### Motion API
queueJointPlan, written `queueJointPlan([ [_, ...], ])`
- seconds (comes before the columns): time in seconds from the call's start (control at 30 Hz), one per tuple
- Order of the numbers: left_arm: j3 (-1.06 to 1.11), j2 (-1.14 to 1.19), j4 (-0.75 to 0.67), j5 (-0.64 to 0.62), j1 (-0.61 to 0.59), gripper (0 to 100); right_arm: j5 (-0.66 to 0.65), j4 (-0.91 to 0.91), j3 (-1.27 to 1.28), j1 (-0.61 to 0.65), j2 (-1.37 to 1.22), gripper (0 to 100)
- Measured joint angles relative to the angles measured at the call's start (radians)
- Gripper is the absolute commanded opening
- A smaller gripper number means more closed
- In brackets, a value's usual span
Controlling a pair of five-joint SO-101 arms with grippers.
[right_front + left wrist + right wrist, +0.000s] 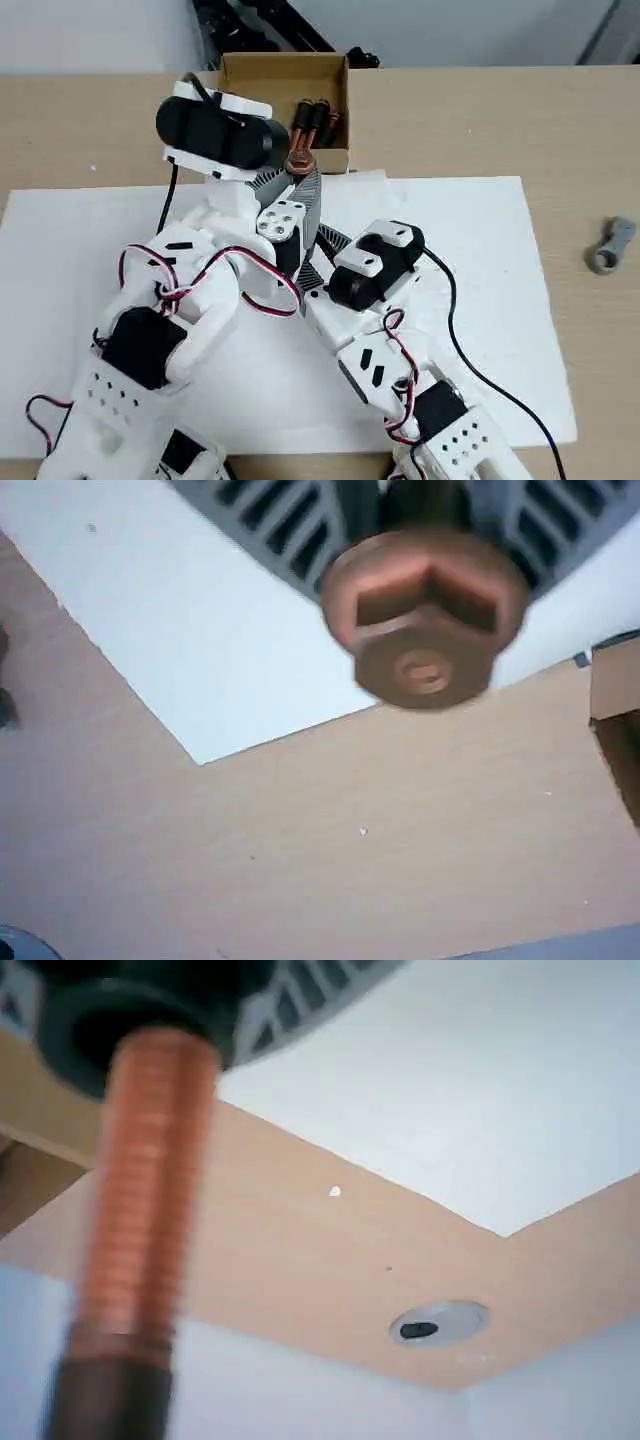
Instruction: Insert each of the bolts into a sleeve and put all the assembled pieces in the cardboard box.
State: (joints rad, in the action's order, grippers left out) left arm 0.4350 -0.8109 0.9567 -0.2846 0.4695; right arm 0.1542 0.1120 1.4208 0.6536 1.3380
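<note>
A copper bolt [300,164] hangs just in front of the cardboard box [262,72], and my left gripper [301,187] is shut on it. In the left wrist view its hex head [425,620] sits between the grey ribbed jaws. My right gripper [316,250] lies close in front of the left one, shut on a black sleeve [105,1030]. The bolt's threaded shaft [145,1190] sticks out of that sleeve. Several assembled copper and black pieces [316,120] lie in the box's right corner. From above, the left gripper hides the sleeve.
A white foam board [460,230] covers the wooden table under both arms. A grey wrench-like part [610,245] lies on the wood at the far right. A round grey grommet [438,1322] sits in the tabletop. Black cables run beside each arm.
</note>
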Motion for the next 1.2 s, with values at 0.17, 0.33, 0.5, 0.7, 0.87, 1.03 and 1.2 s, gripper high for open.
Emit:
queueJointPlan([
  [0.17, 0.0, 0.005, -0.002, 0.0, 0.0, 0, 0.0, 0.0, 0.0, 0.0, 0.0, 0.2],
  [0.33, 0.051, 0.005, -0.041, 0.002, 0.0, 0, 0.0, 0.0, 0.0, 0.0, -0.002, 0.2],
  [0.5, 0.114, 0.005, -0.092, 0.002, 0.0, 0, 0.0, 0.0, 0.002, -0.003, -0.002, 0.2],
  [0.7, 0.118, 0.003, -0.066, 0.046, 0.003, 0, 0.0, 0.002, 0.003, 0.002, -0.003, 0.2],
  [0.87, 0.121, 0.005, 0.06, 0.104, 0.046, 1, 0.003, 0.002, 0.002, -0.005, -0.002, 0.2],
  [1.03, 0.12, 0.005, 0.132, 0.166, 0.057, 8, 0.003, 0.002, 0.002, 0.0, -0.002, 0.2],
  [1.2, 0.015, 0.006, 0.275, 0.16, 0.057, 15, 0.003, 0.006, 0.0, -0.003, -0.002, 0.2],
])
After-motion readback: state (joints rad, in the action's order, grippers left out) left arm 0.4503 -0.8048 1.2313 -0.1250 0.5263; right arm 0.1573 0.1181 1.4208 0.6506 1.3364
